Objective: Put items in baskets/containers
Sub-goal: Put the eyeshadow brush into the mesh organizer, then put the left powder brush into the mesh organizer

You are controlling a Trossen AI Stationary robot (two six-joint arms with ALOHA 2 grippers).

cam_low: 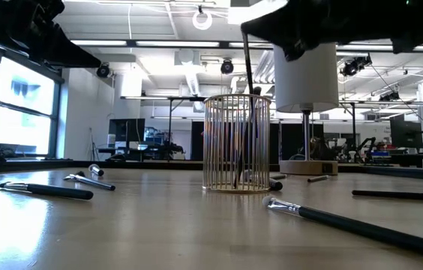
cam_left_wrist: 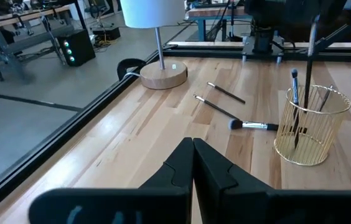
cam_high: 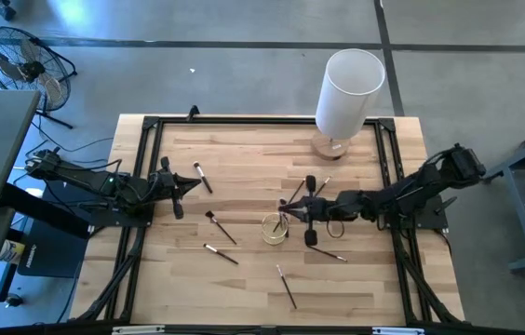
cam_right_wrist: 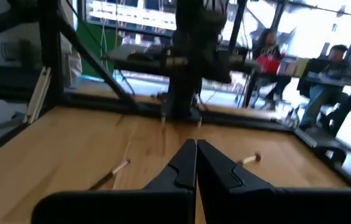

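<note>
Nearest the low camera, a loose brush (cam_low: 346,223) is lying on the wooden table (cam_high: 365,279), not yet collected. I am holding the right gripper (cam_high: 292,212) just over the gold wire cup (cam_high: 274,227) at mid-table, its fingers closed on what looks like a dark brush handle (cam_left_wrist: 308,56) hanging upright into the cup beside brushes already standing there. I am judging this as the drop-in step, so next I should be opening those fingers, then lifting clear. More brushes are waiting at the cup's nine (cam_high: 222,228), eight (cam_high: 220,252) and six o'clock (cam_high: 286,287). The left gripper (cam_high: 191,183) is idling closed and empty at the table's nine o'clock.
</note>
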